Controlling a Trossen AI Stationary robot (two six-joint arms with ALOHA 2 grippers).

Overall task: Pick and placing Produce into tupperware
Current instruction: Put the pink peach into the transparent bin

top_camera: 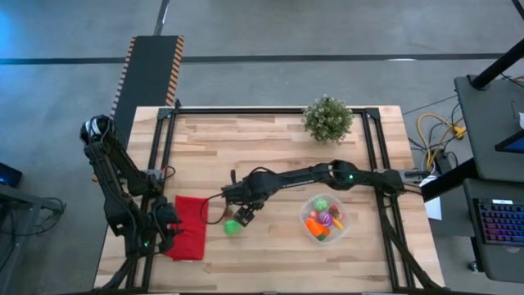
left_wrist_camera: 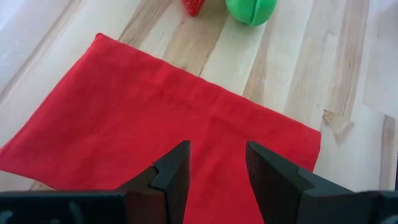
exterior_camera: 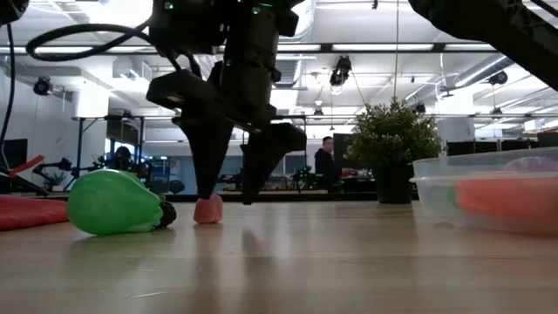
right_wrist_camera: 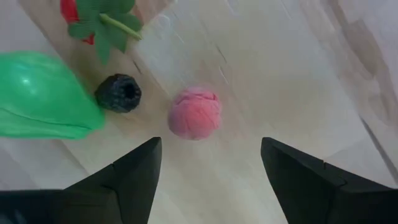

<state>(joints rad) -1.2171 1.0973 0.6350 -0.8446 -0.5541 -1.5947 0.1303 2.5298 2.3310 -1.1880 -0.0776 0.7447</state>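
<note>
Pink produce piece (right_wrist_camera: 194, 112) lay between spread jaws of right gripper (right_wrist_camera: 208, 171) (left gripper (left_wrist_camera: 216, 171) also parted, over red cloth (left_wrist_camera: 161, 130)).

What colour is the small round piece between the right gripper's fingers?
Pink; the small round piece shows best in the right wrist view.
</note>
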